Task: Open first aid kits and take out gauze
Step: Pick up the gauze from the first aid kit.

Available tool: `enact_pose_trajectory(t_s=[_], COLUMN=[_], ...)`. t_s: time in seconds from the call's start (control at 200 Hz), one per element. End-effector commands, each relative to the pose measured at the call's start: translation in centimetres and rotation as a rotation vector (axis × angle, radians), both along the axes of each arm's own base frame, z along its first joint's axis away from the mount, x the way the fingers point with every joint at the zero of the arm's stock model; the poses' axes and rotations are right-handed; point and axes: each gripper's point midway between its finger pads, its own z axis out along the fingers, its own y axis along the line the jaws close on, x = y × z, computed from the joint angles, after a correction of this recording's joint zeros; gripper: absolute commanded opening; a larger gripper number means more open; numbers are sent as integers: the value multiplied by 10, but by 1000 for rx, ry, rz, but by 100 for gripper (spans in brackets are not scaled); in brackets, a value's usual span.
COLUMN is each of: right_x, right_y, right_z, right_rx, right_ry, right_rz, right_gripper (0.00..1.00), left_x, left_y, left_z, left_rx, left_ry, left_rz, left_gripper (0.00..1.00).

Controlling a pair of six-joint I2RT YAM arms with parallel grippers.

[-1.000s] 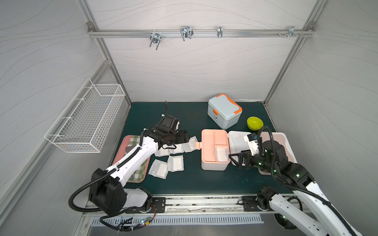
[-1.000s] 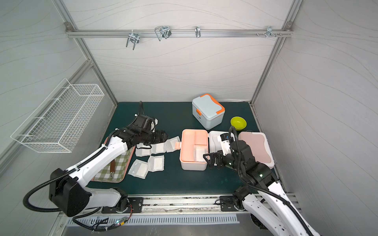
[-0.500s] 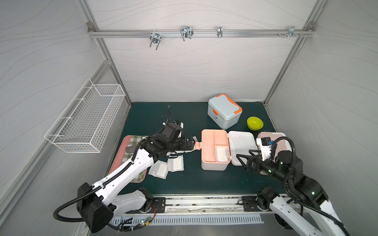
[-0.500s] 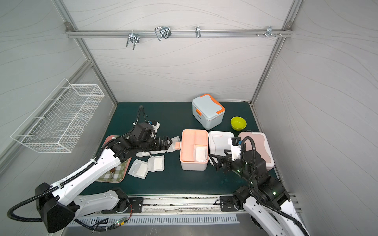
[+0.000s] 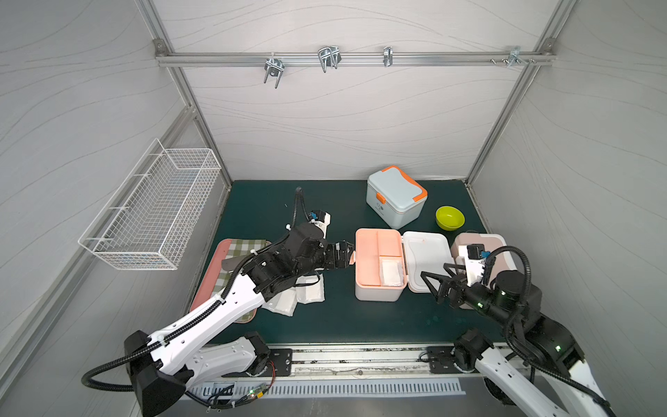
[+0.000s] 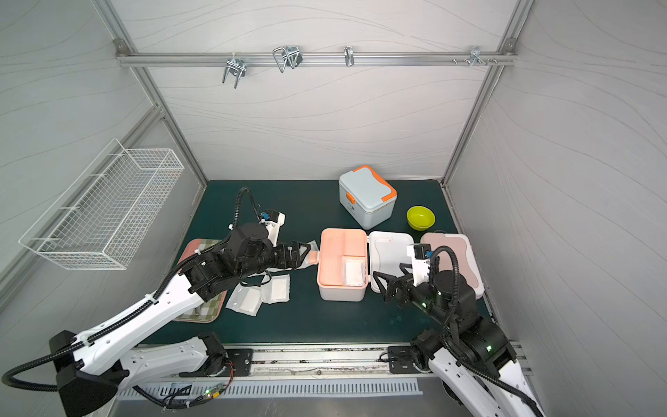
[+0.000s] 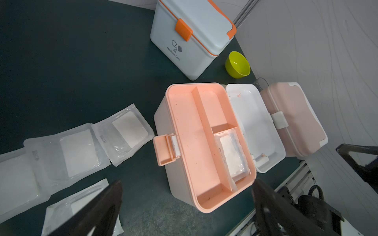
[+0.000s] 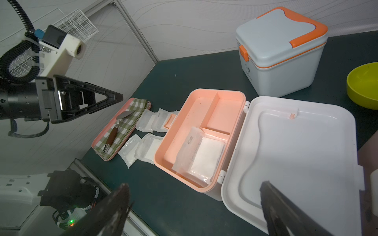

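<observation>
A white first aid kit with a peach tray [image 5: 368,260] stands open mid-table, its white lid [image 5: 427,261] laid flat to the right. One gauze pouch [image 5: 391,270] [image 7: 231,155] [image 8: 202,155] lies in the tray's corner compartment. Several gauze pouches [image 5: 310,292] [image 7: 77,151] lie on the mat left of it. The pale blue kit [image 5: 395,196] and the pink kit [image 5: 483,242] are closed. My left gripper [image 5: 348,252] [image 7: 187,182] hangs open by the peach clasp [image 7: 163,151]. My right gripper [image 5: 435,281] [image 8: 194,185] is open and empty near the lid's front corner.
A pink tray [image 5: 221,249] with a checked cloth and a brown-handled knife [image 8: 114,132] lies at the left, partly under my left arm. A green bowl [image 5: 449,217] sits at the back right. A wire basket [image 5: 155,209] hangs on the left wall.
My left gripper has moved right, away from the pouches on the mat to the open kit's clasp, opening wider. My right arm has drawn back toward the table's front.
</observation>
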Motion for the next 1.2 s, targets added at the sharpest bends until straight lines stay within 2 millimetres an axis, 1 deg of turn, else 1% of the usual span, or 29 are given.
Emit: enact_pose_trajectory(t_s=[0.0, 0.12, 0.24, 0.36, 0.455, 0.51, 0.55, 0.655, 0.7, 0.815, 0.885, 0.95, 1.021, 1.081, 1.196], right_x=[0, 0, 3, 18, 27, 33, 37, 44, 47, 51, 52, 52, 53, 52, 52], right_y=[-2, -1, 7, 6, 8, 4, 1, -7, -11, -17, -17, -17, -15, -14, -13], right_z=[6, 10, 10, -13, -35, -47, -53, -63, -63, -58, -55, -55, -55, -55, -55], right_rx=[5, 25, 43, -45, -127, -168, -189, -195, -182, -141, -115, -102, -95, -95, -89], right_ry=[-14, 0, 35, 148, 238, 289, 318, 358, 365, 369, 368, 373, 375, 379, 375], right_rz=[-5, -15, 5, -49, -71, -112, -135, -187, -202, -229, -226, -223, -214, -208, -200], right_gripper=[99, 99, 99, 99, 99, 99, 99, 99, 99, 99, 99, 99, 99, 99, 99], left_x=[2, 0, 2, 3, 1, 0, -1, -4, -4, -6, -7, -8, -7, -6, -5], left_y=[-3, -9, -18, -36, -50, -58, -65, -83, -88, -102, -110, -118, -123, -124, -125], left_z=[11, 8, 0, -9, -18, -26, -30, -42, -49, -66, -72, -76, -80, -86, -99], left_rx=[-42, -50, -37, 2, 72, 121, 153, 230, 261, 292, 300, 299, 304, 315, 335], left_ry=[-39, -18, 30, 100, 142, 165, 174, 214, 234, 295, 322, 336, 347, 360, 383], left_rz=[10, -16, -29, -68, -90, -98, -109, -131, -131, -145, -158, -173, -175, -171, -164], left_gripper=[99, 99, 99, 98, 95, 92, 91, 87, 84, 70, 65, 61, 57, 54, 45])
